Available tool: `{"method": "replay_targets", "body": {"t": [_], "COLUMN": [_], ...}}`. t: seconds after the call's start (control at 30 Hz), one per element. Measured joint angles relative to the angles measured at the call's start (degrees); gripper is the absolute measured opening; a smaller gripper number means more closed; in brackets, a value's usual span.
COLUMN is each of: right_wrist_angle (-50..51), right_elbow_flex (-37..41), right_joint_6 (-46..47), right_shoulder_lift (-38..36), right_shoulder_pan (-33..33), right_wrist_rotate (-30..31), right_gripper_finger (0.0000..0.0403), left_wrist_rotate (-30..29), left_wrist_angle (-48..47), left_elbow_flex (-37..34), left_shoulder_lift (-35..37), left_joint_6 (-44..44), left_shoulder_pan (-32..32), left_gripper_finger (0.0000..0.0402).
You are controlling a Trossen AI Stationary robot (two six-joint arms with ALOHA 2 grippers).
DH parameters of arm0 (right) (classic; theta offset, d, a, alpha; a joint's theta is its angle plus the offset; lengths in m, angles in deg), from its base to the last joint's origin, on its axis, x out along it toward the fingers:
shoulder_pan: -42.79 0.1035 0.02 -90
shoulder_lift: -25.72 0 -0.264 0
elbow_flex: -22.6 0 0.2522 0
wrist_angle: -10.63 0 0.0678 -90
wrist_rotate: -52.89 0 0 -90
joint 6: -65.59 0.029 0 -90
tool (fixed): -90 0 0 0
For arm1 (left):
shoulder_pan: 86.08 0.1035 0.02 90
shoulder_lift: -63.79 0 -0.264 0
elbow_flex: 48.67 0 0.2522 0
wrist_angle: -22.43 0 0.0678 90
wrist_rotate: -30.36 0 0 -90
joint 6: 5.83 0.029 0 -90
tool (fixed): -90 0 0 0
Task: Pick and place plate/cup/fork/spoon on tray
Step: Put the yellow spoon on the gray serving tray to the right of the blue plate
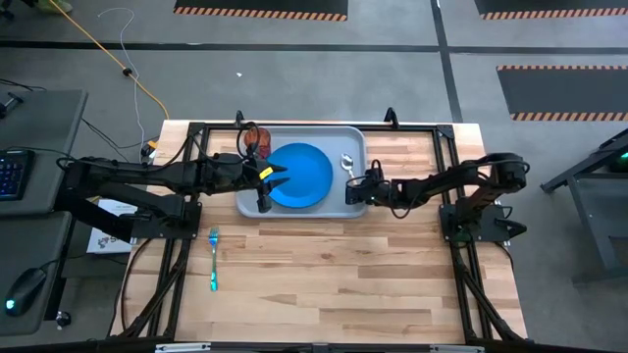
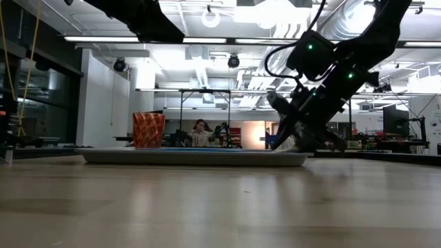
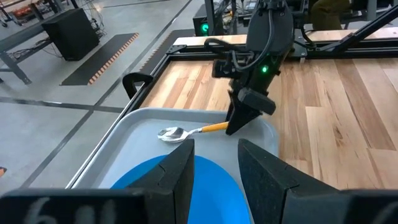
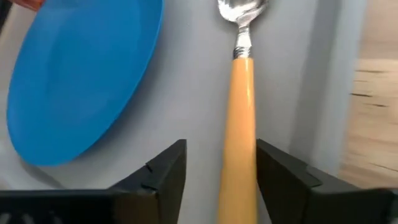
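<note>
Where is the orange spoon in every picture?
High view: the spoon lies on the tray's right part, right of the blue plate.
Low view: I cannot make it out; the right pincer stands there.
Left wrist view: picture's middle, just beyond the plate.
Right wrist view: centre, handle between the right pincer's open fingers.
Shared landmark: the blue plate beside it.
</note>
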Motion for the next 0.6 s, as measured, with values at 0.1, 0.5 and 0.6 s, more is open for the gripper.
{"method": "replay_targets", "body": {"t": [0.1,0.5,0.6], "right_wrist_angle": [5.3,7.9,4.0], "right_elbow_flex": [0.0,0.1,0.1], "right_joint_6": [0.0,-2.9,-6.9], "right_shoulder_lift": [-2.9,-7.1,-7.7], "right_shoulder_pan": [0.0,0.0,0.0], "right_wrist_rotate": [0.7,2.0,2.3], "right_gripper_finger": [0.0184,0.0186,0.0186], "left_wrist_rotate": [0.0,0.0,0.0], "left_wrist_angle": [-0.1,0.0,0.1], "left_elbow_flex": [0.0,0.0,0.0], "left_shoulder_lift": [0.0,0.0,0.0], "left_joint_6": [0.0,0.0,0.0], "left_shoulder_pan": [0.0,0.0,0.0], "left_gripper_finger": [0.0115,0.0115,0.0115]}}
